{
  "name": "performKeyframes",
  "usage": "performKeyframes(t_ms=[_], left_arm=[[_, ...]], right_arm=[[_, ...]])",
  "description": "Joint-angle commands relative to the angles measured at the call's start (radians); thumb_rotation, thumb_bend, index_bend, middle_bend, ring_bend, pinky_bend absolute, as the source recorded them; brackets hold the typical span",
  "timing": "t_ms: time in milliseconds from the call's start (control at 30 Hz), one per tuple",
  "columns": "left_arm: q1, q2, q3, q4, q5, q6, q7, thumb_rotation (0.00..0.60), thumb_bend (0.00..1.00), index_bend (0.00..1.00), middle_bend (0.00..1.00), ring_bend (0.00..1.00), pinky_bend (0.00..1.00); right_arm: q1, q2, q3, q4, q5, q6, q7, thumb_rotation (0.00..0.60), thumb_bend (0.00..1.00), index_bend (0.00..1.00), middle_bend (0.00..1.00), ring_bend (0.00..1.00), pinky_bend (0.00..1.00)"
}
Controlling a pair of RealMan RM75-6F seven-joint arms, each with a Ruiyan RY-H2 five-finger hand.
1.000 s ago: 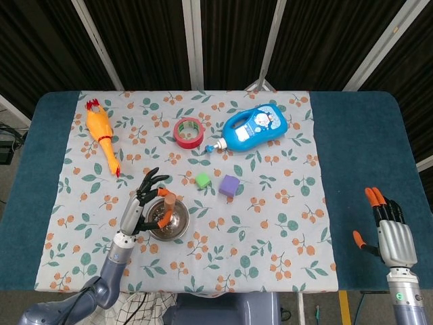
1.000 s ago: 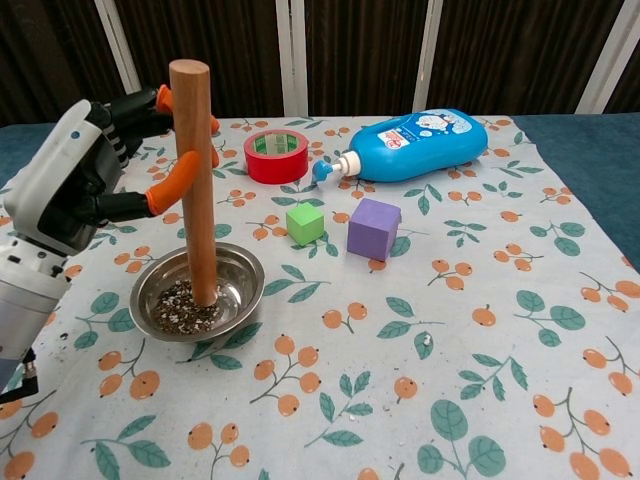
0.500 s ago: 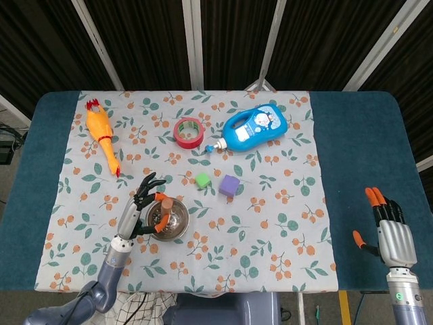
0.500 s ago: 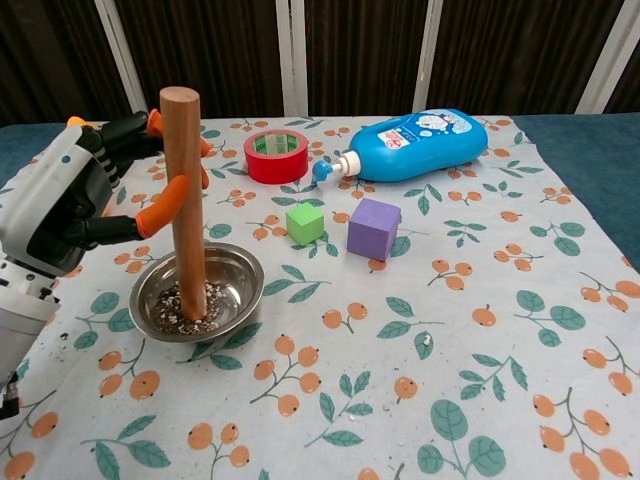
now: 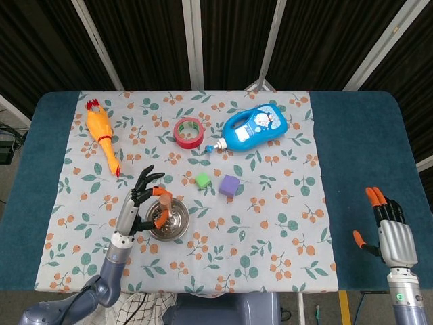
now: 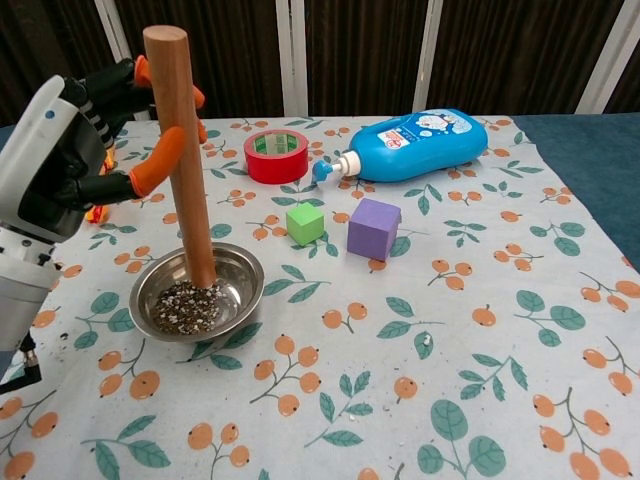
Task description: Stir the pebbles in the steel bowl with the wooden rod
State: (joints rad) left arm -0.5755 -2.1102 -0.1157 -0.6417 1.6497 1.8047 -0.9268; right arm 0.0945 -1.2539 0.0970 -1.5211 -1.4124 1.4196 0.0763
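The steel bowl (image 6: pixel 236 279) (image 5: pixel 180 223) sits on the flowered cloth at the near left, with grey pebbles (image 6: pixel 185 307) in its bottom. A wooden rod (image 6: pixel 180 150) (image 5: pixel 165 201) stands in it, leaning slightly left at the top, its lower end among the pebbles at the bowl's far side. My left hand (image 6: pixel 65 150) (image 5: pixel 139 203) grips the rod's upper part, orange-tipped fingers (image 6: pixel 157 163) wrapped on it. My right hand (image 5: pixel 391 231) hovers over the table's near right part, fingers straight and apart, holding nothing.
Behind the bowl lie a green cube (image 6: pixel 305 223), a purple cube (image 6: pixel 373 228), a red tape roll (image 6: pixel 276 155) and a blue bottle (image 6: pixel 422 143) on its side. A rubber chicken (image 5: pixel 101 134) lies at the far left. Dark blue table shows beyond the cloth (image 5: pixel 365 149).
The rod's top swung left and away while its lower end shifted toward the bowl's far side. My left hand rose with it. The right hand stayed still.
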Motion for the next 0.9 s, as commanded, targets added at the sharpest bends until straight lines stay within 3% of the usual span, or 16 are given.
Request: performKeyframes(t_ms=[33,333,600,767,900], left_arm=[[-0.009,0.041,-0.008,-0.057,0.006,0.006,0.051,0.600,0.98,0.58,0.67,0.18,0.00],[0.000,0.170,0.012,-0.236,0.052,0.030,0.221,0.600,0.97,0.58,0.67,0.18,0.00],[0.049,0.416,0.057,-0.392,0.076,-0.003,0.426,0.600,0.98,0.58,0.67,0.18,0.00],[0.091,0.524,0.078,-0.398,0.054,-0.026,0.459,0.600,0.98,0.58,0.67,0.18,0.00],[0.113,0.579,0.105,-0.332,0.058,-0.053,0.491,0.600,0.98,0.58,0.67,0.19,0.00]], right_arm=[[0.000,0.000,0.000,0.002,0.001,0.000,0.004,0.600,0.35,0.00,0.00,0.00,0.00],[0.001,0.004,-0.002,0.011,-0.011,0.001,0.024,0.600,0.35,0.00,0.00,0.00,0.00],[-0.002,0.010,-0.004,0.006,-0.010,-0.002,0.042,0.600,0.35,0.00,0.00,0.00,0.00],[-0.001,0.011,-0.003,0.000,-0.006,-0.006,0.038,0.600,0.35,0.00,0.00,0.00,0.00],[0.000,0.011,-0.002,-0.006,-0.002,-0.008,0.032,0.600,0.35,0.00,0.00,0.00,0.00]])
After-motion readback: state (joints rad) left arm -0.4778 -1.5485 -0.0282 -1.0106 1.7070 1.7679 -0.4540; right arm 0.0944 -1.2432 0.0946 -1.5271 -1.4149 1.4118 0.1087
